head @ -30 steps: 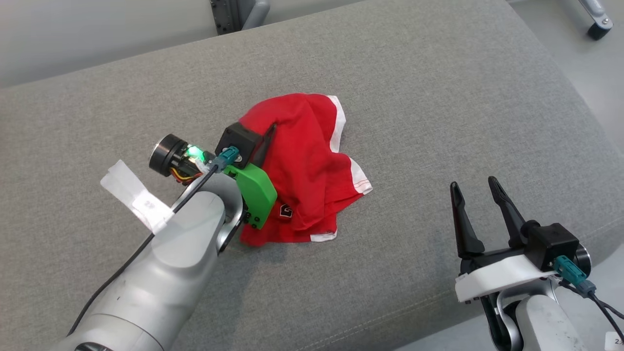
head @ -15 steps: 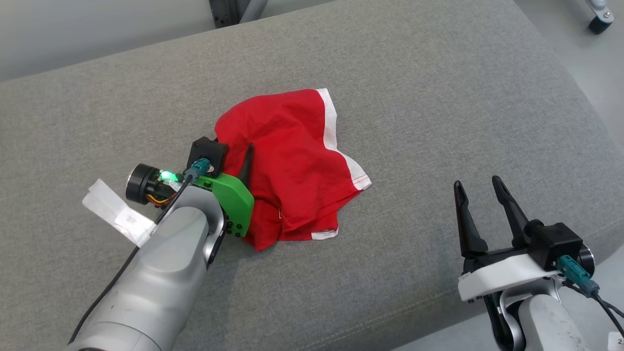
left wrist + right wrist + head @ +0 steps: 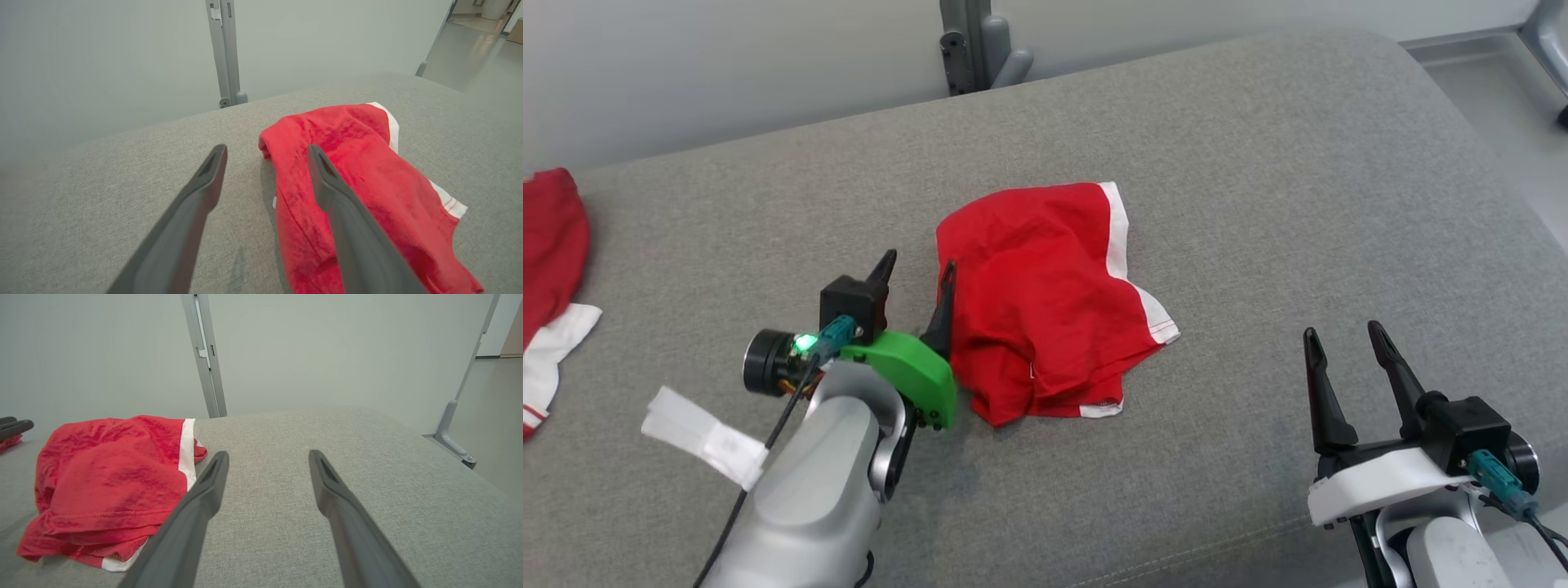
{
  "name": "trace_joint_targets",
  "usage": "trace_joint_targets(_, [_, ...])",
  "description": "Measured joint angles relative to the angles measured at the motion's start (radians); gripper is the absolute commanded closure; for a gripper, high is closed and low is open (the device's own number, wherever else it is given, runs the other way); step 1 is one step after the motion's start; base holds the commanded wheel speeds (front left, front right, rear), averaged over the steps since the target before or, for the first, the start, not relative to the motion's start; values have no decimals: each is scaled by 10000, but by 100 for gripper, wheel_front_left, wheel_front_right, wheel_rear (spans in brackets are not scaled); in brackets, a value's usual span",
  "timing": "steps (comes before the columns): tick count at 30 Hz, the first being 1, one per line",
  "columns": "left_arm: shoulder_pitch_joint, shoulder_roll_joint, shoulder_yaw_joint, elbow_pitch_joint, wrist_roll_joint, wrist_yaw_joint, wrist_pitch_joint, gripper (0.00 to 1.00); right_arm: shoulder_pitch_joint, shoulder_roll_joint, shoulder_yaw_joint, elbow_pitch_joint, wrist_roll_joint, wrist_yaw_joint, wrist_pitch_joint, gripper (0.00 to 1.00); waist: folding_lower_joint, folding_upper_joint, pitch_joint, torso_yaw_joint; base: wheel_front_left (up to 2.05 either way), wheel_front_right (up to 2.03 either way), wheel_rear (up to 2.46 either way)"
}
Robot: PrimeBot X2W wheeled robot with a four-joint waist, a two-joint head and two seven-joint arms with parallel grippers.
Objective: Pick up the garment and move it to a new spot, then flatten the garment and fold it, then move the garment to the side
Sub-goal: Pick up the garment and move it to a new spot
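The garment [image 3: 1045, 302] is red with white trim and lies crumpled in a heap at the middle of the grey cushion [image 3: 1258, 188]. My left gripper [image 3: 919, 265] is open at the garment's left edge and holds nothing. In the left wrist view the garment [image 3: 367, 171] lies under and to the right of the right finger, and the left gripper [image 3: 266, 149] stands wide. My right gripper [image 3: 1343, 331] is open and empty at the lower right, well apart from the cloth. In the right wrist view the right gripper [image 3: 268, 454] points past the garment [image 3: 110, 473], which lies to its left.
Another red and white cloth [image 3: 551, 245] lies at the cushion's far left edge. A grey metal post [image 3: 968, 49] stands behind the cushion. The cushion's rounded right edge drops to the floor [image 3: 1494, 98]. A white tape tag [image 3: 703, 437] hangs from my left arm.
My left gripper has opened and let go of the garment, which has settled onto the cushion. The gripper has drawn back to the cloth's left edge. The head camera has shifted.
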Motion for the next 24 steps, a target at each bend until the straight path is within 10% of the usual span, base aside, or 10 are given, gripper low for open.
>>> trace_joint_targets(24, [6413,123,4213,-6307,1929,458,-8,0,817,0,-332,-307,-226,0,0,0,-1,0,-1054,989,0,0,0])
